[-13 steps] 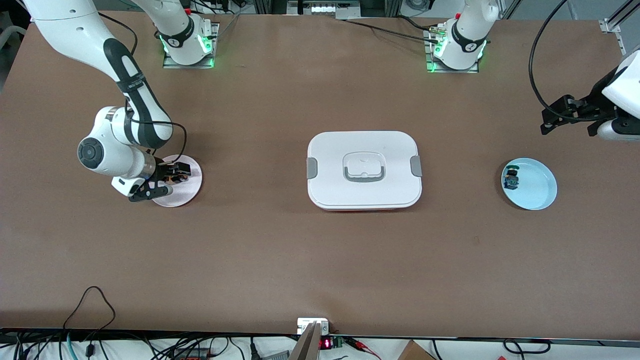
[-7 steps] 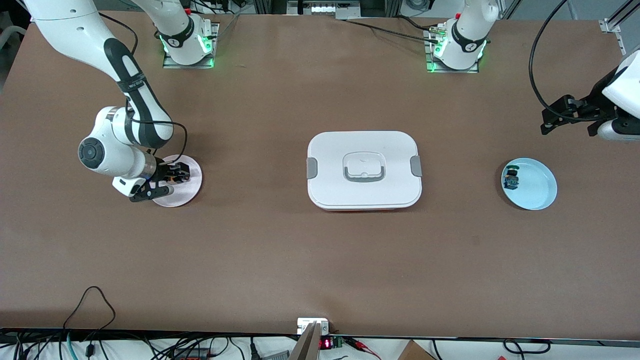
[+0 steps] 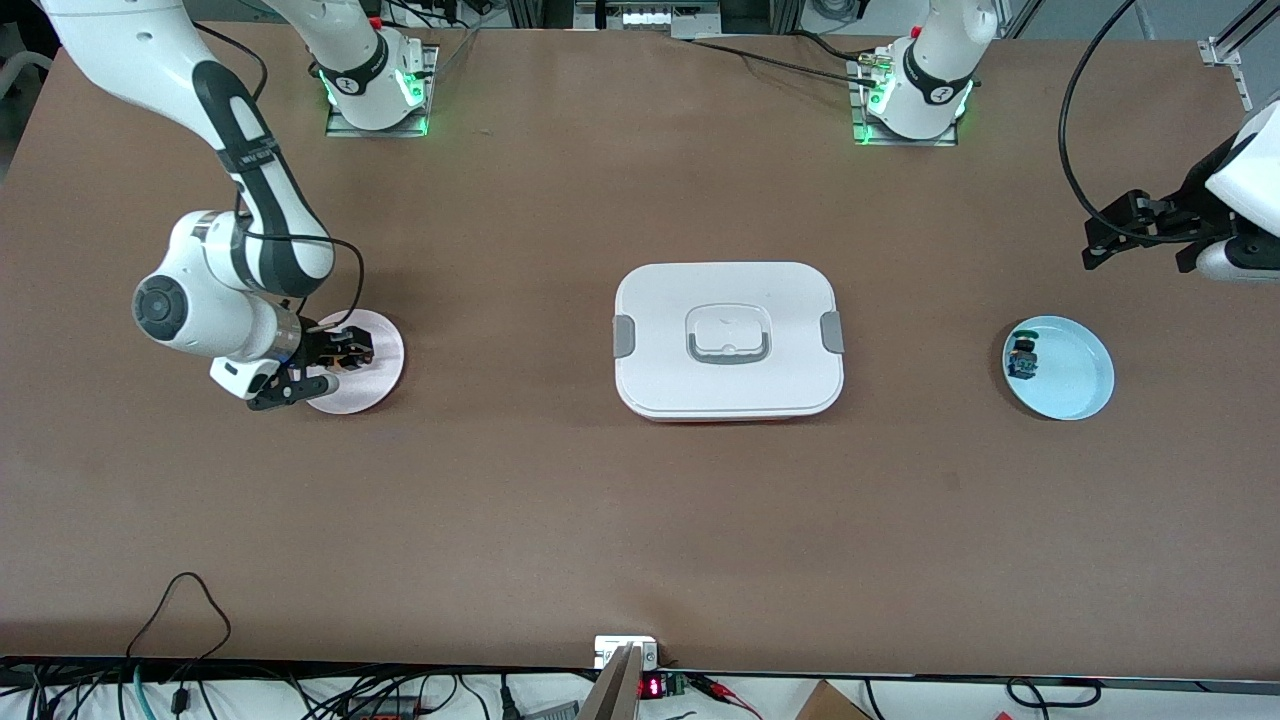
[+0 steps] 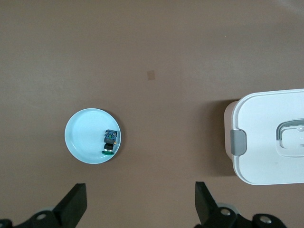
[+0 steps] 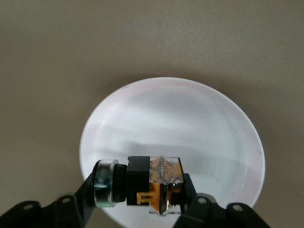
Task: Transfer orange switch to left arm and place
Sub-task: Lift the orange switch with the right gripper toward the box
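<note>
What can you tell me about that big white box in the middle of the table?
The large white rounded-rectangular plastic box lies flat at the middle of the brown table, lid on. It has grey clasps at both short sides, a recessed grey-edged handle in the lid and a thin reddish strip along its bottom edge. Nothing touches it but the table.

brown table under even overhead light

a matte brown table [image 3: 560,520] fills nearly the whole front view, its top plain apart from a few faint marks. along the edge nearest the camera runs a pale strip strewn with black cables [image 3: 180,620], a small grey unit with a red display [image 3: 652,687] and a corner of cardboard [image 3: 825,703]. at the farthest edge, two metal plates [image 3: 378,122] glow green, with aluminium framing [image 3: 650,15] and more cables between them. a metal bracket [image 3: 1225,55] sits at the table corner toward the left arm's end
</note>
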